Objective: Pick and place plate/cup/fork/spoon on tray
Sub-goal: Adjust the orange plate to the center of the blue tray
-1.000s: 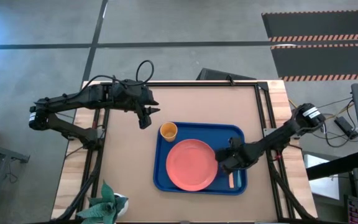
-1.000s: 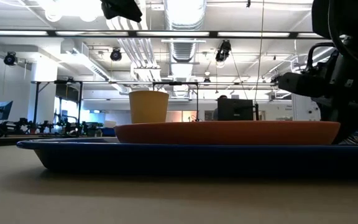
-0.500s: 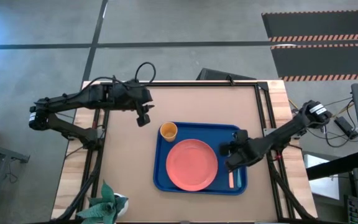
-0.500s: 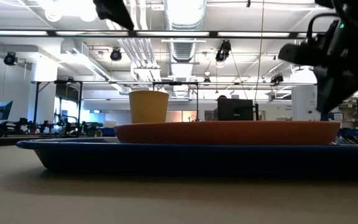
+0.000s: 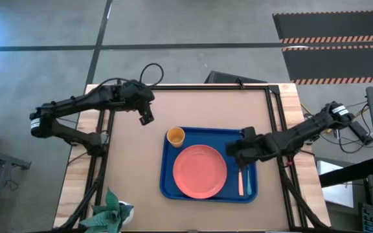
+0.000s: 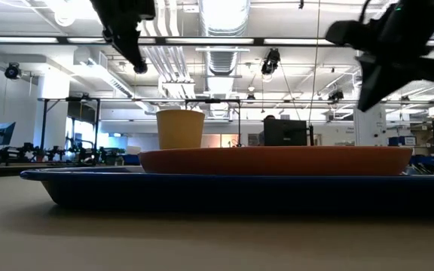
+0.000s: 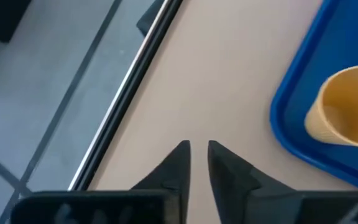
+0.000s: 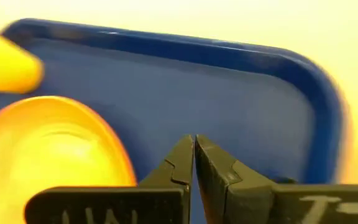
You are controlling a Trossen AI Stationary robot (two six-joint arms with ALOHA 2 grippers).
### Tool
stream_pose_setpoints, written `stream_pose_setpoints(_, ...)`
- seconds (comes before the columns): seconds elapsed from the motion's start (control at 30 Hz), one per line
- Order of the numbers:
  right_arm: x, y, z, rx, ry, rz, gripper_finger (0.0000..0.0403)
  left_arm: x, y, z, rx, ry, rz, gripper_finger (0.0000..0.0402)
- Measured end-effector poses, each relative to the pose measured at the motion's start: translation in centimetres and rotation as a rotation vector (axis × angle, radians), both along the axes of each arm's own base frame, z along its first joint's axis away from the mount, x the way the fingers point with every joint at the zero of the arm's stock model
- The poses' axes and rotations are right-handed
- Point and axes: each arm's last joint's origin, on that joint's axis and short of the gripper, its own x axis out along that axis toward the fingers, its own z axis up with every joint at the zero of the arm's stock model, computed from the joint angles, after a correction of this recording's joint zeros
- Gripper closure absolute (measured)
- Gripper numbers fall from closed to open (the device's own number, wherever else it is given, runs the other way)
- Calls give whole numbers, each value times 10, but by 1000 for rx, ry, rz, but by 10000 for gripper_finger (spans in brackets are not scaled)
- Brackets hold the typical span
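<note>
The blue tray (image 5: 209,137) lies mid-table and bears the coral plate (image 5: 200,171), with the orange-yellow cup (image 5: 175,136) standing in the tray's far left corner. Right of the plate, the fork's peach handle (image 5: 241,184) lies flat on the tray floor. The spoon I cannot make out. My right gripper (image 5: 230,154) hangs shut above the tray, beyond the plate's far right rim, holding nothing. Over bare table beyond the tray's far left corner, my left gripper (image 5: 146,118) hovers with only a narrow gap (image 7: 197,152) between its fingers and nothing in it.
A small potted plant (image 5: 112,210) stands at the table's near left corner. Bare tabletop (image 5: 135,168) runs left of the tray and along the far edge. The low view shows the cup (image 6: 180,129) and plate (image 6: 277,159) above the tray's rim (image 6: 224,184).
My right gripper has risen from the tray floor beside the fork, staying shut, and drifted toward the far edge; the fork stays flat on the tray. My left gripper has drawn back from the cup toward the table's far left, tipped downward, and its fingers have narrowed.
</note>
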Motion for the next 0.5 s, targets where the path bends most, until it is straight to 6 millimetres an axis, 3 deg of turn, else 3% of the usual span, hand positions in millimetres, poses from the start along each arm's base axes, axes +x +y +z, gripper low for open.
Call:
stream_pose_setpoints(0.13,19,-18,-5,-21,-86,70,394,-6,6,0,2,-4,32,396)
stream_pose_setpoints(0.3,39,-44,-19,45,-108,141,394,-14,7,3,6,-24,47,396)
stream_pose_setpoints(0.5,69,-41,-37,140,-200,234,394,-25,3,8,13,-57,45,396)
